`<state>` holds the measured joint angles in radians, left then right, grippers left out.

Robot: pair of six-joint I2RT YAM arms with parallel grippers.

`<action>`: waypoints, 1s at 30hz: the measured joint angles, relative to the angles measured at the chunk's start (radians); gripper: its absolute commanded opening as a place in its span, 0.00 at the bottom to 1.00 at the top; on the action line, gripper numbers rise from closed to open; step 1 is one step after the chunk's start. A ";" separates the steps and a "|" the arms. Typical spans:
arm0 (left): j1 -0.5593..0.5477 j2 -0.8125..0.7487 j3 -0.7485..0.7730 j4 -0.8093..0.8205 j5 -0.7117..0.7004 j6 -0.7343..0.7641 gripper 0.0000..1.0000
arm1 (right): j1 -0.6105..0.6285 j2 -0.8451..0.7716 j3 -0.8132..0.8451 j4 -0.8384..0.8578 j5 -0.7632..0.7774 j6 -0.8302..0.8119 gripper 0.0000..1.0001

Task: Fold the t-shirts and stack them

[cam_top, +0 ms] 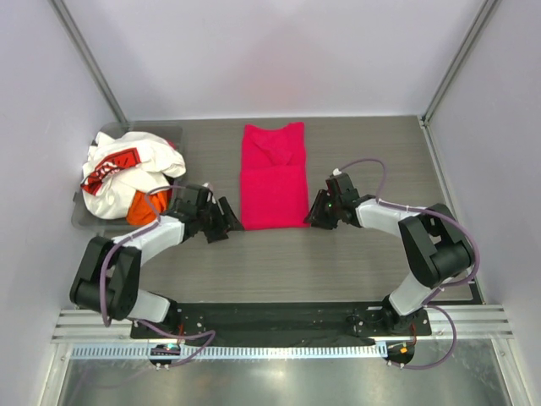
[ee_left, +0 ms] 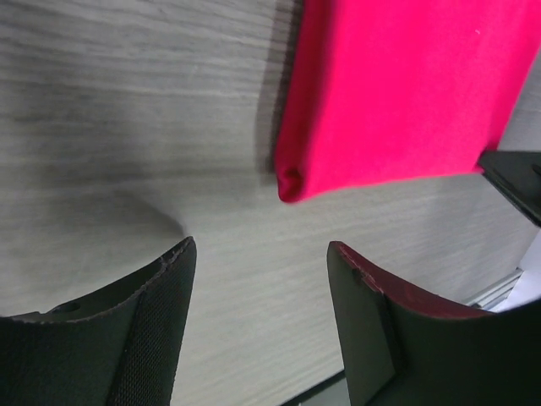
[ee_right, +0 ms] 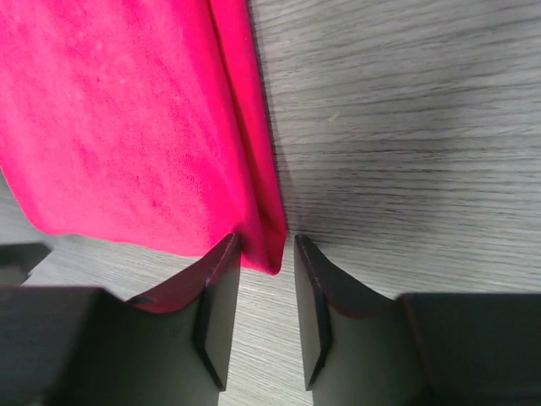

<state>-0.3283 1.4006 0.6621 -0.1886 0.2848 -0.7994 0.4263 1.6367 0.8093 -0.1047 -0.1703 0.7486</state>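
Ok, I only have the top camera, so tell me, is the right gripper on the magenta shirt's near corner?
Observer: In the right wrist view, the right gripper is open narrowly. The tip of the magenta shirt corner sits just between its fingertips, not pinched.
Operator: And the left gripper?
Observer: In the left wrist view, the left gripper is wide open. The shirt's other near corner lies ahead of its fingertips, with bare table between.
Operator: Is that corner flat?
Observer: No, it is a rounded, doubled-over fold.
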 measured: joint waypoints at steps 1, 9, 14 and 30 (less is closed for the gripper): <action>0.000 0.023 -0.003 0.024 0.001 -0.008 0.63 | 0.000 0.000 -0.002 0.003 0.000 0.000 0.34; -0.027 0.137 -0.006 0.234 0.017 -0.069 0.59 | 0.000 0.009 -0.007 0.019 -0.010 0.004 0.28; -0.033 0.179 -0.015 0.320 0.013 -0.099 0.39 | 0.000 0.016 -0.008 0.029 -0.014 0.008 0.21; -0.129 0.127 -0.038 0.261 -0.063 -0.159 0.00 | 0.000 -0.083 -0.119 0.051 -0.034 0.046 0.01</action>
<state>-0.4568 1.5272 0.6243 0.0723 0.2222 -0.9588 0.4267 1.5539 0.6903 -0.0532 -0.2043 0.7948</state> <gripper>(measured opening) 0.016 0.033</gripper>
